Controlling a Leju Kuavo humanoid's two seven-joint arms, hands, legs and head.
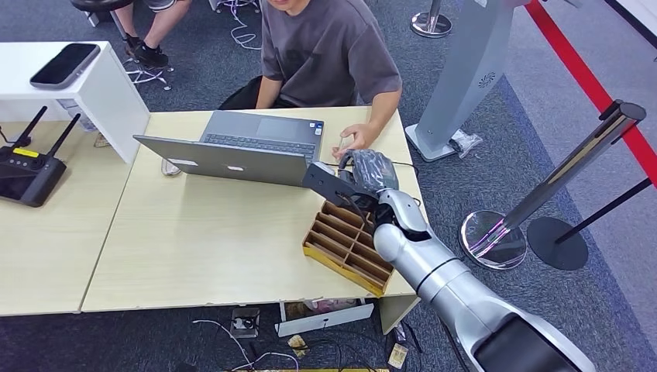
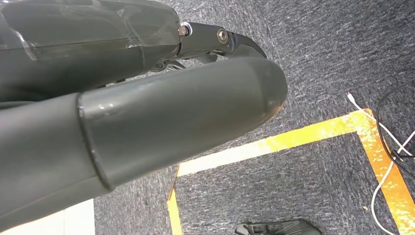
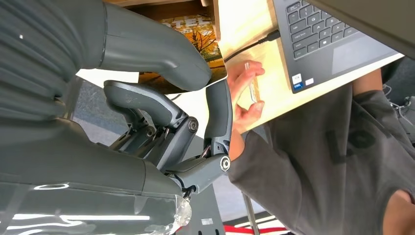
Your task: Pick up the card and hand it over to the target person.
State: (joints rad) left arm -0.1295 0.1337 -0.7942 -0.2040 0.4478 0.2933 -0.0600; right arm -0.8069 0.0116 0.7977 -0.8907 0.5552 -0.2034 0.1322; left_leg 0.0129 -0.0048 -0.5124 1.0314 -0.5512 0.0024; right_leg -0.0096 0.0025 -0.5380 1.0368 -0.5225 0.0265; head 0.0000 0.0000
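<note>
The card (image 3: 253, 88), printed with yellow-orange trees, is in the robot's right hand; a thin, pale, see-through strip is pinched between the thumb and fingers of the person's hand (image 3: 241, 100), just past the fingertips of the robot's right hand (image 3: 195, 122), over the tabletop (image 3: 244, 29) edge. In the head view the person's hand (image 1: 355, 140) sits directly beyond the right hand (image 1: 366, 174), close enough to look like touching it; the strip itself is too small to make out there. The right hand holds the card between its thick grey thumb and fingers: its dark fingers (image 3: 218, 115) are loosely curled, and one finger stands up next to the person's palm. Whether that finger touches the palm cannot be told.

Under and just nearer than the right hand, a wooden slotted rack (image 1: 345, 246) lies on the tabletop by its near corner. To the hand's left an open laptop (image 1: 240, 147) faces the seated person in a grey shirt (image 1: 325, 54), and a dark cable (image 3: 249, 46) runs across the tabletop towards it.

The left hand (image 2: 147, 122) hangs over dark carpet (image 2: 318, 49) marked with yellow tape (image 2: 274, 142); its thumb fills the frame and its finger position cannot be told.

Far to the left, a black controller (image 1: 27, 170) rests on a second table and a dark phone (image 1: 66, 64) on a white stand.
</note>
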